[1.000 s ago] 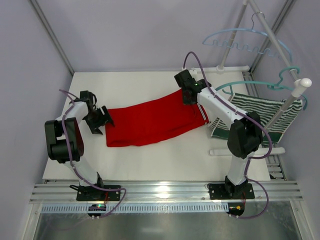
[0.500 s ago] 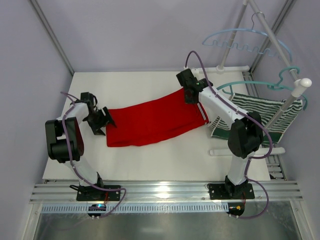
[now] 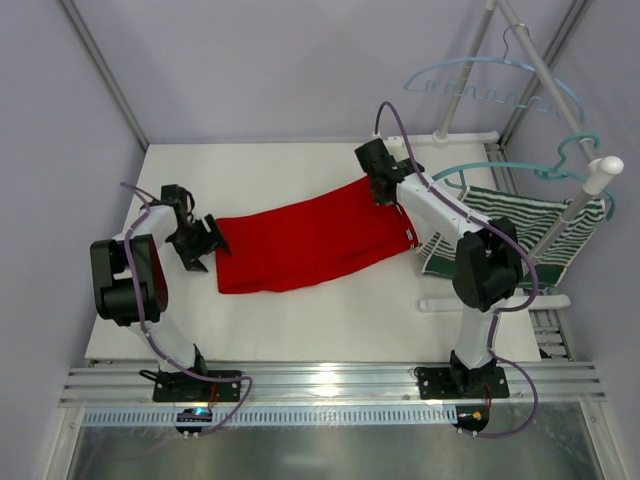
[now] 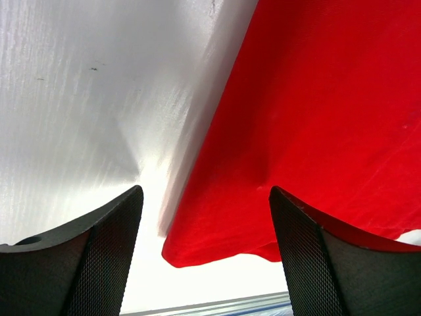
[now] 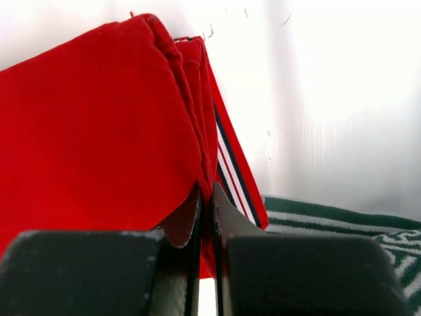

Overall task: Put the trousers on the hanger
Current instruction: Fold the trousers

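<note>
On the counter (image 3: 300,320), a plain white sheet closed in by pale lilac walls, with a metal rail (image 3: 330,382) along its near edge: 1 pair of trousers (image 3: 300,245), red, spread flat across the middle. Leg hems point to the left arm's side; the waistband, with striped trim, points to the right arm's side. Count: 2 arms, 2 pincers, 2 hangers, 1 striped garment, 1 white rack. The left pincer (image 3: 212,243) sits low at the trousers' hem end with its fingers spread wide and nothing between them. In the wrist view (image 4: 204,192) the hem corner lies on the counter just ahead of the gap. The right pincer (image 3: 385,195) is at the trousers' waist end, its fingers pressed together on a fold of the red cloth, seen pinched in the wrist view (image 5: 206,192); that corner is drawn up off the counter. The hanger (image 3: 478,59), pale blue with a wavy bar, hangs on the rack (image 3: 585,195), beyond and to the right of the trousers' waistband and well apart from it. The teal hanger (image 3: 468,167) hangs lower, nearer the waistband. The green-and-white garment (image 3: 545,215) lies just right of the waistband.
</note>
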